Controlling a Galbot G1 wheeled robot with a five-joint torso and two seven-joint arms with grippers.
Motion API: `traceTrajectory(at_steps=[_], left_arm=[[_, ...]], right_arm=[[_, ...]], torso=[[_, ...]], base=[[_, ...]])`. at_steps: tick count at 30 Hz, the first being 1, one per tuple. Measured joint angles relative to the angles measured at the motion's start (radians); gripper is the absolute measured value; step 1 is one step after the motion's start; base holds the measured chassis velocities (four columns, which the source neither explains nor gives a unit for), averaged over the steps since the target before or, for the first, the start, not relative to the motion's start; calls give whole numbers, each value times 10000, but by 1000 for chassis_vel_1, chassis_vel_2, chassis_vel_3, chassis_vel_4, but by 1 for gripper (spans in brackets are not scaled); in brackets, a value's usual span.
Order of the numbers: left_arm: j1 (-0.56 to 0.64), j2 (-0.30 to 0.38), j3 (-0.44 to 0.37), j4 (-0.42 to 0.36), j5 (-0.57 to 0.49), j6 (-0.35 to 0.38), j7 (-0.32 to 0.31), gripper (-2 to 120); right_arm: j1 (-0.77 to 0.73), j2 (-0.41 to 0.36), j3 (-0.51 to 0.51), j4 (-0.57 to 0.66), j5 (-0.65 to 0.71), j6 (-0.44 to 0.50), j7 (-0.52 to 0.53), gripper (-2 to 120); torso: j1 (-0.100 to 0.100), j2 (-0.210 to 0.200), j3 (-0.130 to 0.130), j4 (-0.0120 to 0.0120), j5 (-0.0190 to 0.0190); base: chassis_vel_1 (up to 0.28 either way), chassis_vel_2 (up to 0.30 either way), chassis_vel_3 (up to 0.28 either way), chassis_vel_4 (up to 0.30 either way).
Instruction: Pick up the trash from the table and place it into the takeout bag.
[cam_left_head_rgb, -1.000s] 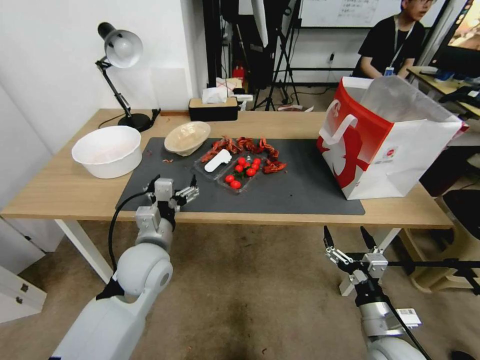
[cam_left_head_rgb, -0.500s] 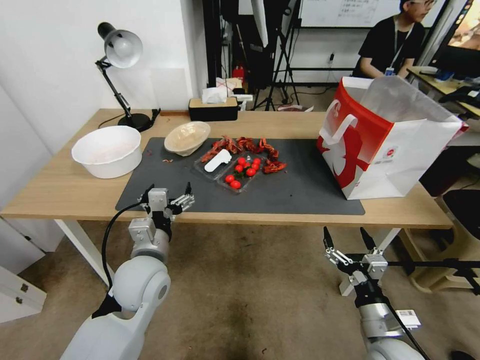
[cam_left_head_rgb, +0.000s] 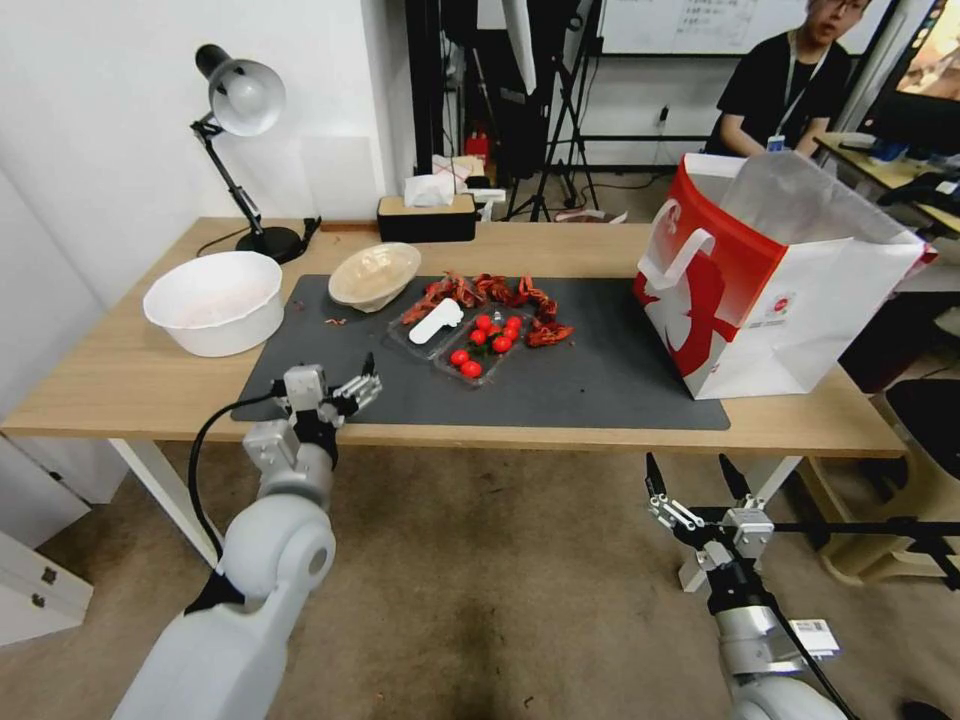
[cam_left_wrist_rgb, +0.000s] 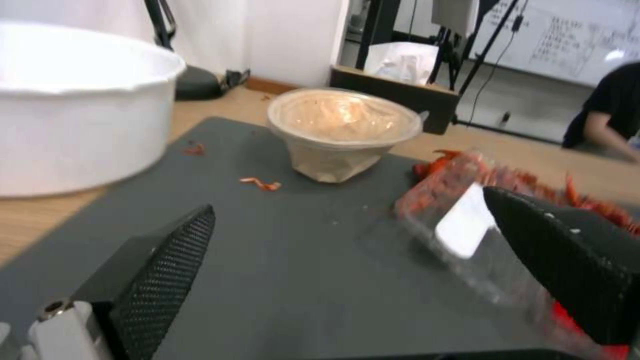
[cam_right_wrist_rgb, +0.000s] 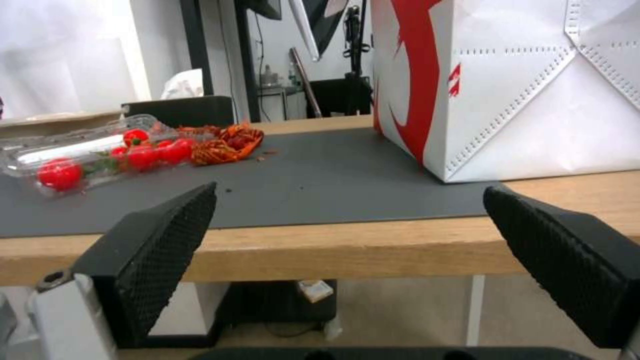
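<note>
Trash lies on the dark grey mat (cam_left_head_rgb: 600, 370) of the table (cam_left_head_rgb: 130, 385): a shallow beige bowl (cam_left_head_rgb: 375, 275), red crayfish shells (cam_left_head_rgb: 490, 292) and a clear plastic tray (cam_left_head_rgb: 465, 340) holding red tomatoes and a white piece. The takeout bag (cam_left_head_rgb: 760, 280), red-fronted with white sides, stands open at the mat's right end. My left gripper (cam_left_head_rgb: 325, 378) hovers open and holding nothing over the mat's front left corner. In its wrist view the bowl (cam_left_wrist_rgb: 343, 132) and tray (cam_left_wrist_rgb: 467, 225) lie ahead of the gripper (cam_left_wrist_rgb: 353, 225). My right gripper (cam_left_head_rgb: 692, 480) hangs open just in front of the table's front edge, facing the bag (cam_right_wrist_rgb: 520, 90).
A large white bowl (cam_left_head_rgb: 213, 300) sits on the wood left of the mat. A desk lamp (cam_left_head_rgb: 240, 100) and a dark tissue box (cam_left_head_rgb: 427, 218) stand at the back edge. A seated person is behind the bag. Bare mat lies between tray and bag.
My left gripper has drawn back toward the table's front edge and a little to the left, still open. The right arm has stayed put.
</note>
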Motion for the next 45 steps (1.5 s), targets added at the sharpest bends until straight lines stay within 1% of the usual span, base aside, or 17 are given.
traceTrajectory(at_steps=[2,3,5,6,8,9,12,13,16,17,18,20,21,26,29,36,45], left_arm=[[-501,-52,94,245,-1173,173,-395,100],[-501,-52,94,245,-1173,173,-395,100],[-949,-73,152,474,-2199,339,-661,100],[-949,-73,152,474,-2199,339,-661,100],[-1506,-91,204,795,-3207,445,-915,100],[-1506,-91,204,795,-3207,445,-915,100],[-2455,-107,272,1380,-4429,609,-1348,100],[-2455,-107,272,1380,-4429,609,-1348,100],[-3303,-109,404,2191,-4847,609,-1445,100],[-3303,-109,404,2191,-4847,609,-1445,100],[-3670,-135,465,2623,-5020,609,-1493,100],[-3784,-146,492,2787,-5092,611,-1528,100],[-4076,-191,546,3186,-5237,625,-1607,100],[-4780,-341,670,4296,-5308,690,-1757,100],[-5031,-412,711,4734,-5375,703,-1789,100],[-5487,-554,701,5378,-5391,689,-1864,100],[-5859,-562,628,5738,-5744,680,-2219,99]], right_arm=[[-14,10,-2,-4,-14,6,8,100],[-14,10,-2,-4,-14,6,8,100],[-20,12,-1,-11,-17,20,15,100],[-20,12,-1,-11,-17,20,15,100],[-38,5,16,-11,-17,39,20,100],[-38,5,16,-11,-17,39,20,100],[-79,-19,74,8,-17,75,25,100],[-79,-19,74,8,-17,75,25,100],[-125,-38,165,17,-5,126,29,100],[-125,-38,165,17,-5,126,29,100],[-138,-44,198,17,9,140,31,100],[-139,-44,213,17,13,145,31,100],[-142,-46,247,17,24,154,34,100],[-145,-32,296,-50,35,183,35,100],[-144,-11,303,-87,38,198,35,100],[-125,-17,341,-140,52,201,38,100],[-104,6,318,-206,54,212,38,100]], torso=[[0,0,0,0,0],[0,0,0,0,0],[0,0,0,0,1],[0,0,0,0,1],[0,0,0,1,-2],[0,0,0,1,-2],[0,-1,0,-1,-2],[0,-1,0,-1,-2],[1,0,0,0,0],[1,0,0,0,0],[2,0,0,0,-1],[2,0,0,-1,1],[3,0,0,0,-1],[2,-1,0,0,0],[2,-1,0,0,0],[2,0,-1,0,0],[0,0,-1,0,0]], base=[[0,0,0,0],[0,0,0,0],[0,0,0,0],[0,0,0,0],[0,0,0,0],[0,0,0,0],[0,0,0,0],[0,0,0,0],[0,0,0,0],[0,0,0,0],[0,0,0,0],[0,0,0,0],[0,0,0,0],[0,0,0,0],[0,0,0,0],[0,0,0,0],[0,0,0,0]])
